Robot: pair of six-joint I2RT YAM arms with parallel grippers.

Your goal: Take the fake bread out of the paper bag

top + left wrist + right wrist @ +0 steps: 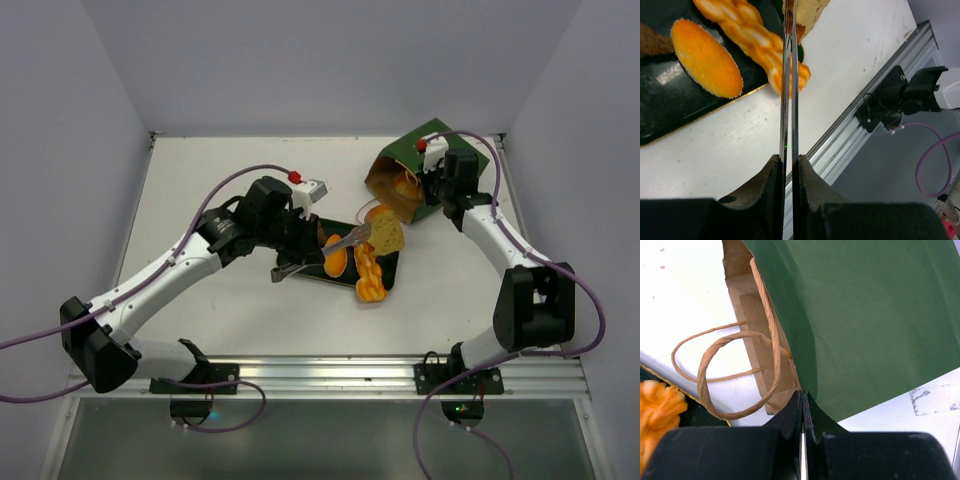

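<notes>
The white table (200, 180) filled the middle of the top view, with a metal rail (330, 372) along its lower edge. A black tray (685, 112) with a thin gold rim sat flat on it near the centre of that view. The paper bag (445, 150) lay on its side at the upper right, its brown mouth turned toward the tray. In the right wrist view its string handles (740, 414) rested on the white surface at left, and faint grey scuff marks (925, 400) showed at lower right.
</notes>
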